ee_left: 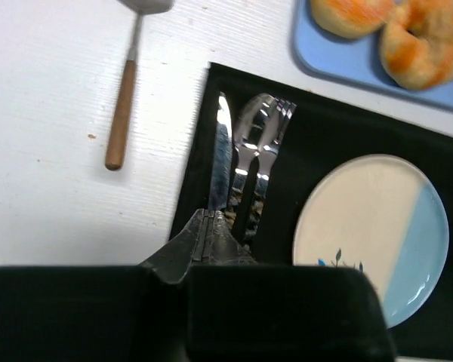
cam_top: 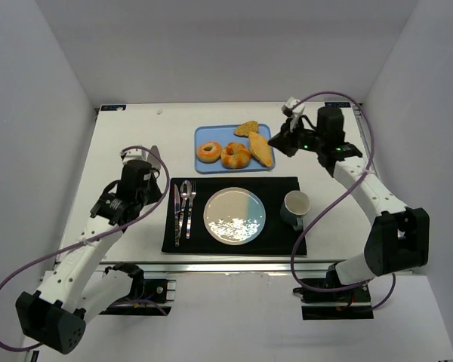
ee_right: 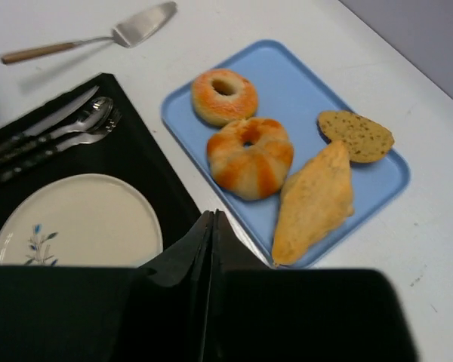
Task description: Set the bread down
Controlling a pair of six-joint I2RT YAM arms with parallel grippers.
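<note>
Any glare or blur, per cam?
Top external: specular glare on the plate, light otherwise even. Left wrist: hot reflections on the cutlery, overall soft. Right wrist: bagel in focus, right gripper a dark, unlit silhouette.

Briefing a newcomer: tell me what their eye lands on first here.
The blue tray at the table's far middle, carrying four breads, the ring-shaped bagel leftmost. Then the round plate centred on the black placemat nearer the arms, cutlery left, mug right. The right claw, shut, hangs at the tray's right edge.
</note>
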